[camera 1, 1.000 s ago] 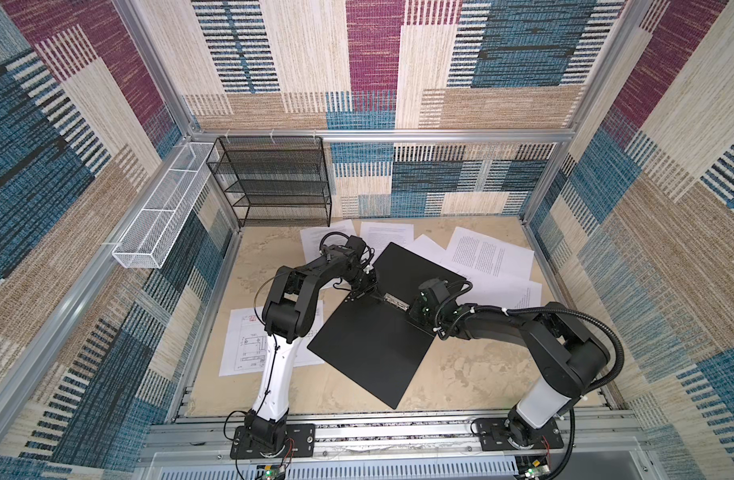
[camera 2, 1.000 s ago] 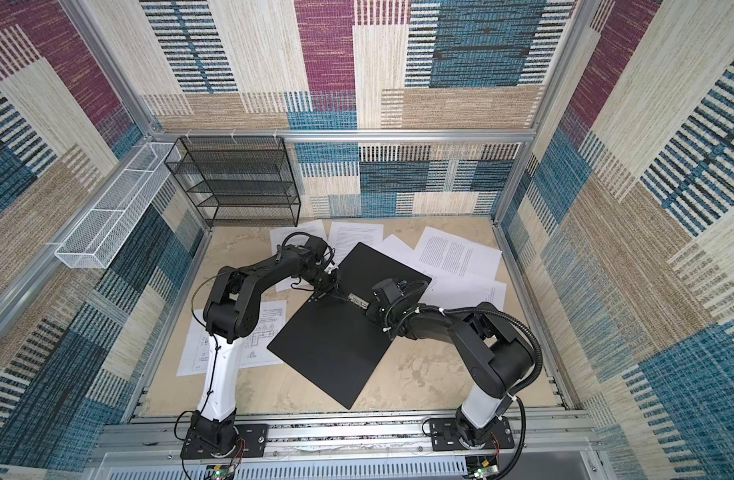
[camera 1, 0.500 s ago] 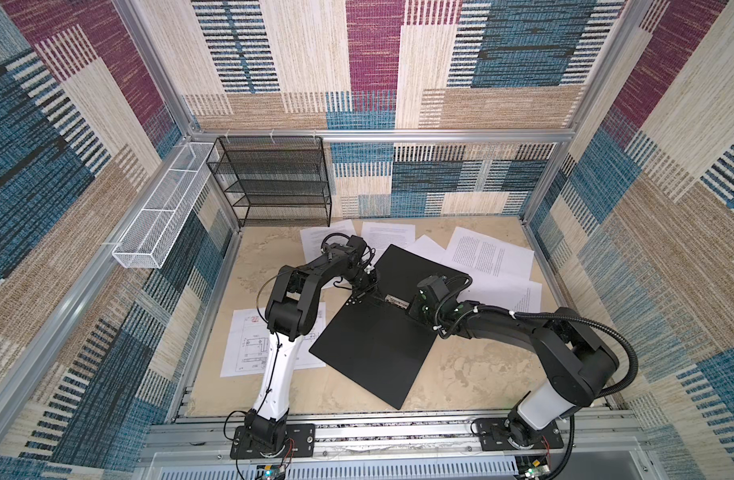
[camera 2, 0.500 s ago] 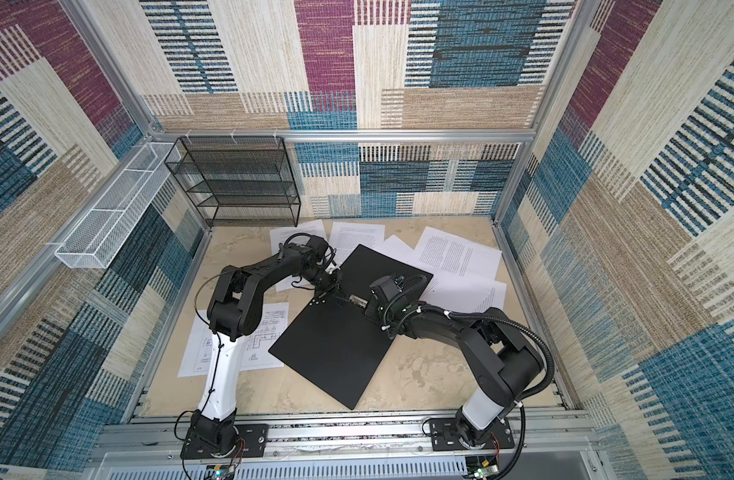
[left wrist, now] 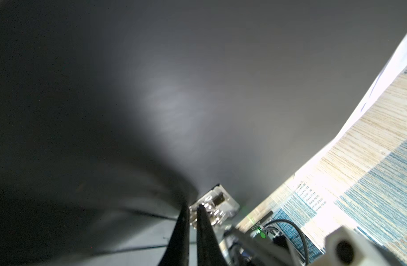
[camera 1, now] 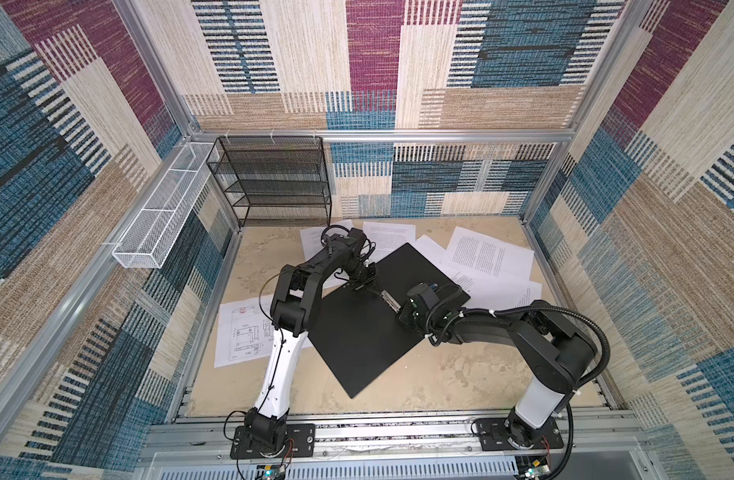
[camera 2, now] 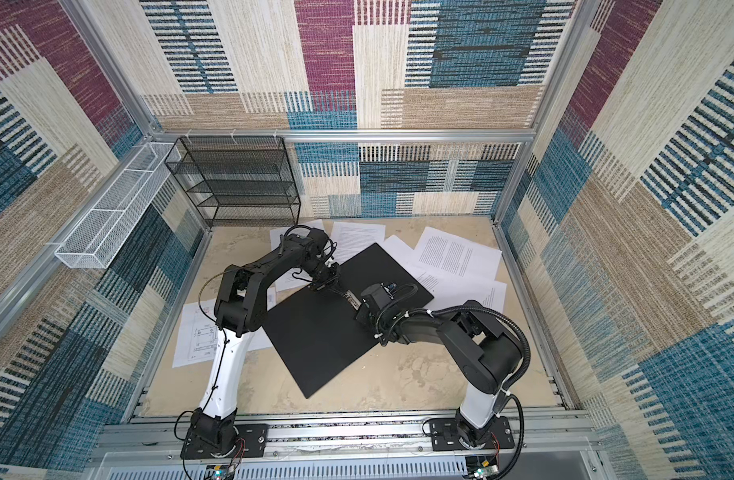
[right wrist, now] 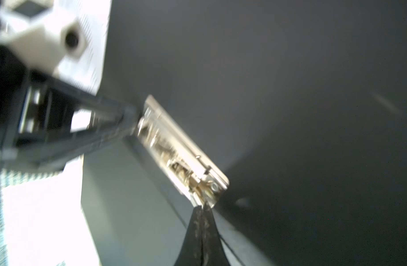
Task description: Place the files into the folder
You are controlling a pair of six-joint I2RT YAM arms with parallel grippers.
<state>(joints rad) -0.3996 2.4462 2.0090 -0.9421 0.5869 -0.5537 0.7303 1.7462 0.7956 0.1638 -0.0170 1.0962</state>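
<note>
**A:** What has just changed?

**B:** The folder (camera 1: 357,340) lies open at mid-table, black side up, and its near corner has swung leftward. The left gripper (left wrist: 193,207) has eased its jaws to a thin slit at one end of the metal clip (right wrist: 181,147). I cannot tell whether it pinches anything. The right gripper (right wrist: 201,205), jaws fully together on nothing, touches the other end. The clip seems still in work, so nothing is filed.

**A:** And the counts?

**B:** One folder, one clip. Six files (camera 2: 456,253): one drawing sheet (camera 1: 240,332) at eight o'clock of the folder, and five text sheets (camera 1: 490,257) from eleven to three. Beyond them stand one black rack (camera 1: 274,183) and one white basket (camera 1: 157,224).
</note>
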